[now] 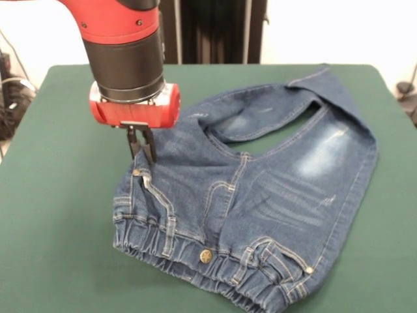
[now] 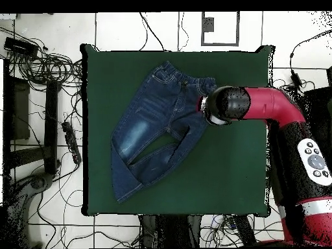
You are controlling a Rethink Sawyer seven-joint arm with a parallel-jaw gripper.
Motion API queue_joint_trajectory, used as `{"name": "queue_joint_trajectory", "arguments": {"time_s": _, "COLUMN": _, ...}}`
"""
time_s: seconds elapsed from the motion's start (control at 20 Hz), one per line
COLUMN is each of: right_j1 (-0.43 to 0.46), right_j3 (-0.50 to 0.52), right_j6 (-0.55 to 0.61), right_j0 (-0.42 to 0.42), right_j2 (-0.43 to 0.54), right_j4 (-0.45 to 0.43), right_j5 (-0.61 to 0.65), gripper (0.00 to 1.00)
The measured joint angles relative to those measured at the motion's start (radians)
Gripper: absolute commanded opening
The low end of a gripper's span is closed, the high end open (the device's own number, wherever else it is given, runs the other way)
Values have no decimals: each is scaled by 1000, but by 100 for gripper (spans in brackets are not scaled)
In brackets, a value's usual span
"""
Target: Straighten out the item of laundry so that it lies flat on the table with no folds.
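The jeans (image 1: 260,202) lie on the green bench (image 1: 58,215) toward its right in the front view, waistband at the near edge and legs running to the far right, one leg bent across the other so a patch of bench shows between them. The hand (image 1: 141,145) stands over the jeans' left hip edge, its two fingers narrow, tips at the denim by a rivet.

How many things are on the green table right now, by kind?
Jeans: 1
Total: 1
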Motion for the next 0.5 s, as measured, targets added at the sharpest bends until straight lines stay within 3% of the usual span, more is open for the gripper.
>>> {"name": "queue_joint_trajectory", "arguments": {"time_s": 0.5, "right_j1": 21, "right_j3": -21, "right_j6": -74, "right_j0": -11, "right_j2": 18, "right_j4": 0, "right_j5": 11, "gripper": 0}}
